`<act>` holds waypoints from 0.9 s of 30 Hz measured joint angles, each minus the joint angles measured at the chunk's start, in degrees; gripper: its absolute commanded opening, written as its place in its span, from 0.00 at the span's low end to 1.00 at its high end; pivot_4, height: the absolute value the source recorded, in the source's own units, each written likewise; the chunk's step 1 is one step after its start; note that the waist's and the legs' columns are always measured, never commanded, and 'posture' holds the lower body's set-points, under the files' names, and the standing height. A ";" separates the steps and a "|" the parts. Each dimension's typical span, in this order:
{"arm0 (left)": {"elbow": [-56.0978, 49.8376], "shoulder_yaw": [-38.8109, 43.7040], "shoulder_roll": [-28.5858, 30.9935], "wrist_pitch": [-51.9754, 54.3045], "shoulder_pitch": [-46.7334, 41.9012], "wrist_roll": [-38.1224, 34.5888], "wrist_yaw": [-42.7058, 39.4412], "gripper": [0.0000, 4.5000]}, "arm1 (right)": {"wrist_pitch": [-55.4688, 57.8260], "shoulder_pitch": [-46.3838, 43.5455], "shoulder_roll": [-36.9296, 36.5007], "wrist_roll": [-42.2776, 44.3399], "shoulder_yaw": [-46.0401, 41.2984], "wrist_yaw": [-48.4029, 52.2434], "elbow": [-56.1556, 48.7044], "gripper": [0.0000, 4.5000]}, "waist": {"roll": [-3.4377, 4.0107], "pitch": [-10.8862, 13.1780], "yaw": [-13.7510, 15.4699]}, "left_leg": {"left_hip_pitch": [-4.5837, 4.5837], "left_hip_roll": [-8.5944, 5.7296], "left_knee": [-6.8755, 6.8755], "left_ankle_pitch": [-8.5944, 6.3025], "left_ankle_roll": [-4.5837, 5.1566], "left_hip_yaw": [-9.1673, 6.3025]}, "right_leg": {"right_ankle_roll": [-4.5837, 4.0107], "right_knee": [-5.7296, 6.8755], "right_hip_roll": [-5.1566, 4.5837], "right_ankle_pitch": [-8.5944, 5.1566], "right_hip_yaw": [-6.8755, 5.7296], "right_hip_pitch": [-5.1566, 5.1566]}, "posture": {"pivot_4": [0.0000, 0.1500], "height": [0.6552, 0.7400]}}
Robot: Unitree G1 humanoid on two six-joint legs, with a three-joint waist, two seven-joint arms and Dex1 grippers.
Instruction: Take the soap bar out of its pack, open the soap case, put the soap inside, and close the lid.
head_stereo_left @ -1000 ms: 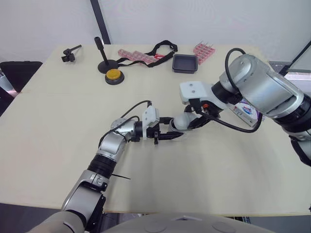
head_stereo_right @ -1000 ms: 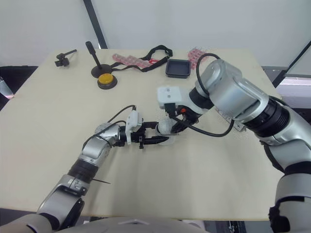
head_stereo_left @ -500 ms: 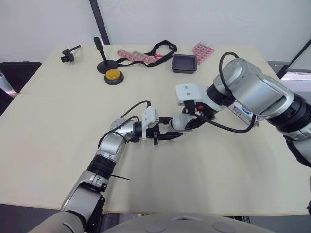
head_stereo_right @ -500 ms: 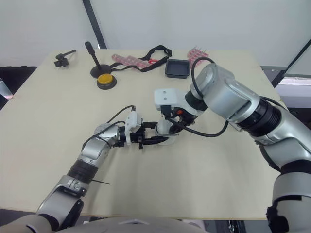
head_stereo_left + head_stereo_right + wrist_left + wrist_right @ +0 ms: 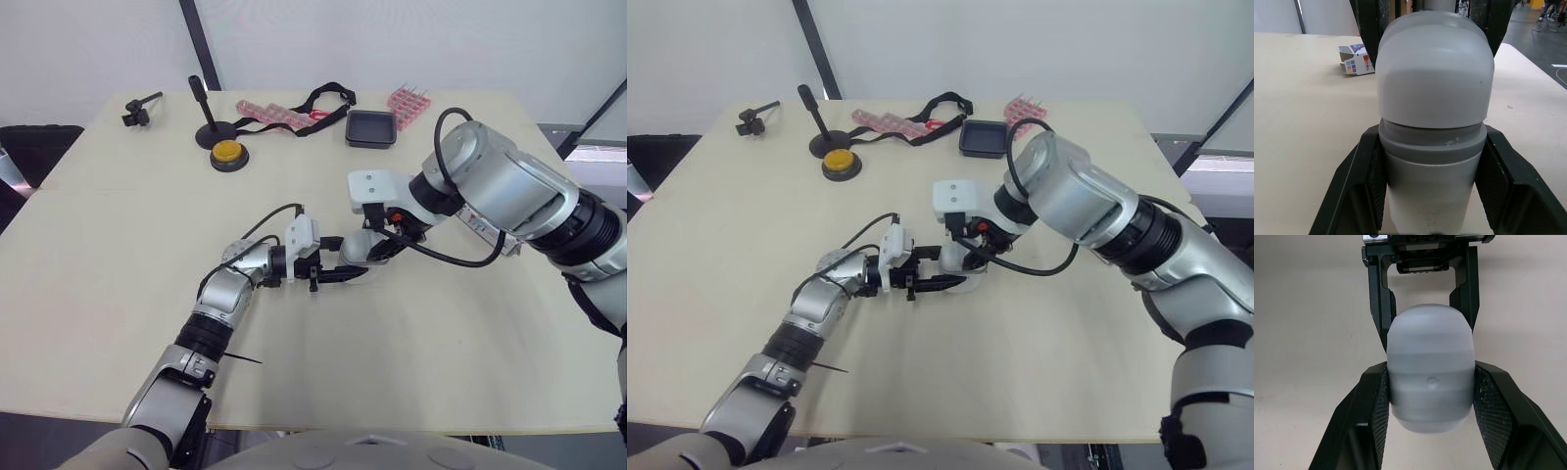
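From my head camera, the soap case (image 5: 355,255) sits at the middle of the table (image 5: 118,255), held between both my grippers. My left gripper (image 5: 338,275) reaches in from 9 o'clock and is clamped on the nearer half. My right gripper (image 5: 380,245) comes in from 2 o'clock and is clamped on the other half. I cannot tell whether the case touches the tabletop. The soap pack (image 5: 488,231) lies at about 3 o'clock from the case, partly under my right forearm. Along my left wrist, my fingers (image 5: 1359,186) press both sides of a grey lower shell, with a frosted domed lid seated above it across a clear seam. The pack beyond shows coloured squares, but its writing is too small to read, and the case bears no label. Along my right wrist, my fingers (image 5: 1376,416) grip the frosted dome at its widest flanks. I judge the case to be light, stiff, smooth plastic, probably slippery under the pads. It is best held on the broad sides near the seam, one gripper per half, with a modest squeeze so the thin wall does not flex and bind the lid. I cannot tell whether the soap is inside.
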 measured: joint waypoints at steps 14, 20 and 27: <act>-0.20 -0.01 0.08 -0.01 0.35 0.00 0.40 0.43 | -0.30 -0.12 0.64 -0.04 1.00 0.20 0.99 0.74 | -0.02 -0.01 -0.13 | 0.01 0.00 -0.03 0.00 -0.03 0.00 | -0.03 -0.01 -0.02 -0.02 0.00 0.11 | 1.00 0.87; -0.28 -0.07 0.10 -0.01 0.46 -0.01 0.41 0.43 | -0.70 0.21 1.09 -0.05 2.55 -0.68 2.04 0.99 | -0.03 0.00 -0.11 | 0.01 0.00 -0.04 0.01 -0.04 -0.01 | -0.01 -0.04 -0.01 0.00 -0.02 0.08 | 1.00 0.87; -0.34 -0.11 0.09 0.00 0.53 -0.02 0.41 0.43 | -1.98 0.21 1.08 -0.07 2.50 -1.47 2.43 0.99 | -0.04 0.00 -0.11 | 0.01 0.00 -0.05 0.01 -0.05 -0.01 | -0.01 -0.05 -0.01 0.00 -0.02 0.08 | 1.00 0.87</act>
